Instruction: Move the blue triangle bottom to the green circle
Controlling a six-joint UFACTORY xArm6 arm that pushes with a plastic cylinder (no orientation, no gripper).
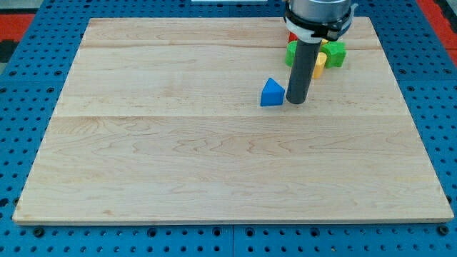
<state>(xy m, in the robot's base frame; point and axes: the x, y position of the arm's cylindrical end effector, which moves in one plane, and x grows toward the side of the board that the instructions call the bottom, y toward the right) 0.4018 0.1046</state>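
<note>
A pale wooden board (214,164), made of wide planks joined edge to edge, is filling most of the view and sitting on a blue pegboard surface (28,78) dotted with small holes. Up near one o'clock on the board, a small cluster of blocks is crowding together, partly hidden. A green block (335,51), chunky and irregular in outline, is lying at the three o'clock side of the cluster. A yellow block (319,64) is touching it at its eight o'clock side. A sliver of a red block (292,35) is peeking out at the cluster's eleven o'clock edge, its shape impossible to tell.
</note>
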